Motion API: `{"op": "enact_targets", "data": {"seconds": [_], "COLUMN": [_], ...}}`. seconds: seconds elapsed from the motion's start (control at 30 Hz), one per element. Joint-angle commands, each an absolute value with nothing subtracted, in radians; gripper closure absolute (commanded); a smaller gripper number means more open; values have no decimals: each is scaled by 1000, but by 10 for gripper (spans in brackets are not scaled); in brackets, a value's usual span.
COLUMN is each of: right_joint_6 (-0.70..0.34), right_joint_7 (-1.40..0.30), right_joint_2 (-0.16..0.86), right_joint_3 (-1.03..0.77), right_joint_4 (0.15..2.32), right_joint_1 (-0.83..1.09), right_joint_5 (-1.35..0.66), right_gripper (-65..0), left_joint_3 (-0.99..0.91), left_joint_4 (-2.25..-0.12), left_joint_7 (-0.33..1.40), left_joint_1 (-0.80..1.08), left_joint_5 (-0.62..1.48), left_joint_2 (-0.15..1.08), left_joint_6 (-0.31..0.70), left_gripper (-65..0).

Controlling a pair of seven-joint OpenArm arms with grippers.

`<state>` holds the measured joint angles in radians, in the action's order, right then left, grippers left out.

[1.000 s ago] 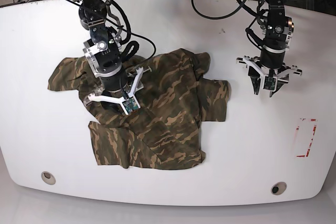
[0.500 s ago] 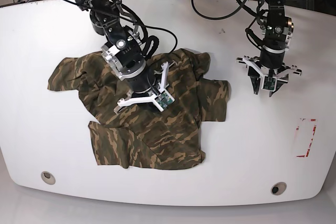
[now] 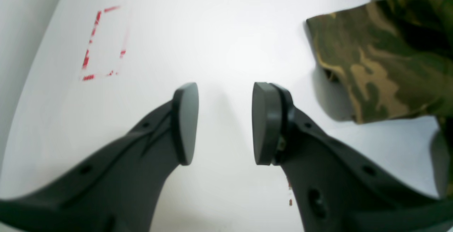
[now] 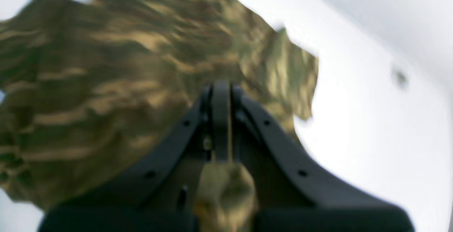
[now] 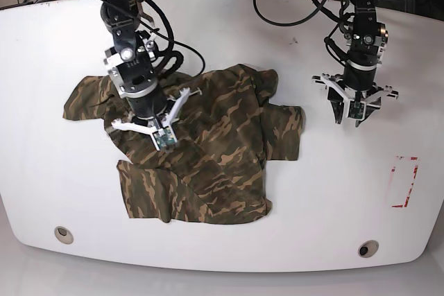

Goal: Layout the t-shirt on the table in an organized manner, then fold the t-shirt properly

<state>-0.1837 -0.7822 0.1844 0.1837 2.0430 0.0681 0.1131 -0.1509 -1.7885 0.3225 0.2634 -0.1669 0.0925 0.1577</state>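
The camouflage t-shirt lies rumpled on the left half of the white table, one sleeve out to the left and one to the right. My right gripper is well above the shirt's left part. In the right wrist view the right gripper is shut, with nothing between the fingers. My left gripper hangs open over bare table to the right of the shirt. In the left wrist view the left gripper holds nothing, and the shirt's sleeve lies apart from it.
A red-and-white tape mark sits near the table's right edge, also seen as tape mark. Two grommet holes lie along the front edge. Black cables trail over the table's back edge.
My right gripper swung right over the shirt, came back to the left and closed above the cloth. The left arm has not moved.
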Motion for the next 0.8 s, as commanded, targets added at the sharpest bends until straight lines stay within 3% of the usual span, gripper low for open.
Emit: {"op": "enact_targets", "data": {"seconds": [0.0,0.17,0.43,0.57,0.77], "right_joint_6": [-194,-195,-222,-244,-253], "right_joint_7": [-774,-797,-797,-775,-756], "right_joint_2": [161,133,136,142,175], "right_joint_3": [157,96,-12,-33,14], "right_joint_4": [2096,2139,2158,2130,2074], "right_joint_1": [85,130,136,108,83], "right_joint_5": [90,86,78,79,140], "right_gripper": [-33,-122,-374,-402,-349], "left_joint_3": [-152,-149,-125,-110,-110], "left_joint_4": [-1807,-1804,-1804,-1802,-1800], "left_joint_7": [297,295,302,300,304], "left_joint_1": [250,247,250,245,233], "left_joint_5": [-162,-159,-139,-147,-143], "left_joint_2": [96,97,99,99,98], "left_joint_6": [152,153,163,168,168], "left_gripper": [-233,-233,-239,-241,-243]}}
